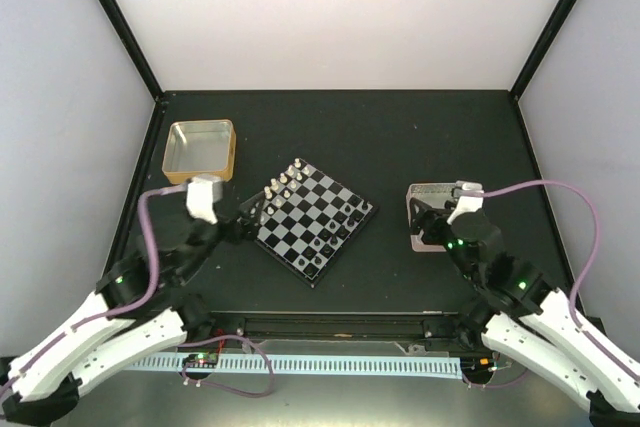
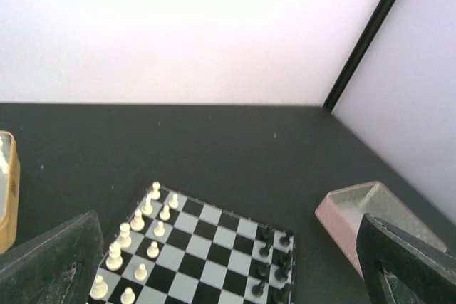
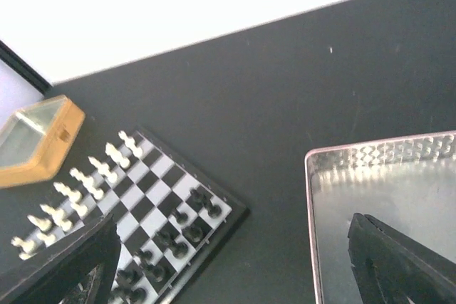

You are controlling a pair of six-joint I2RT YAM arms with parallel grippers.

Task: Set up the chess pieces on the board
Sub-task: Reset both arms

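The board point(image 1: 310, 219) lies turned at an angle in the middle of the black table. Silver-white chess pieces point(image 1: 285, 183) stand in two rows along its far-left side and black pieces point(image 1: 335, 237) along its near-right side. My left gripper point(image 1: 245, 215) is open and empty, just off the board's left corner. In the left wrist view the board point(image 2: 206, 243) lies between my fingers point(image 2: 50, 268). My right gripper point(image 1: 428, 229) is open and empty, over the pink-rimmed tray point(image 1: 432, 190). The right wrist view shows the board point(image 3: 146, 201) to the left.
A gold-rimmed tray point(image 1: 232, 152) sits at the back left and looks empty. The pink-rimmed tray point(image 3: 385, 190) at the right shows a bare shiny floor. White walls with black corner posts close in the table. A ribbed pale strip point(image 1: 320, 362) runs along the near edge.
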